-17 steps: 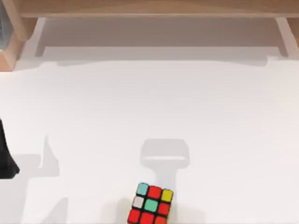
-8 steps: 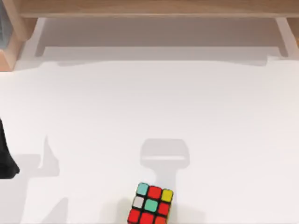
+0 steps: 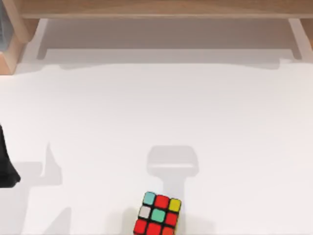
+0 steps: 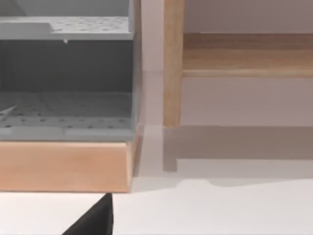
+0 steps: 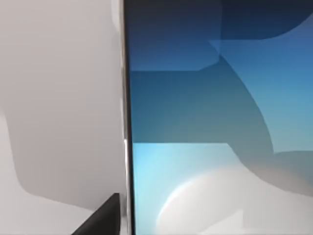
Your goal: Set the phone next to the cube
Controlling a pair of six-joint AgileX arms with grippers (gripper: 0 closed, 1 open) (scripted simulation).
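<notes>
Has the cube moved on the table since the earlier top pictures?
No. The cube sits at the same spot near the table's front edge, just below the same grey shadow.

Of our left arm we see a plain matte black body, tapering and angular, at the top view's left edge. Each wrist view's lower left shows a black wedge-shaped sliver, unmarked, of our left pincer and right pincer.
</notes>
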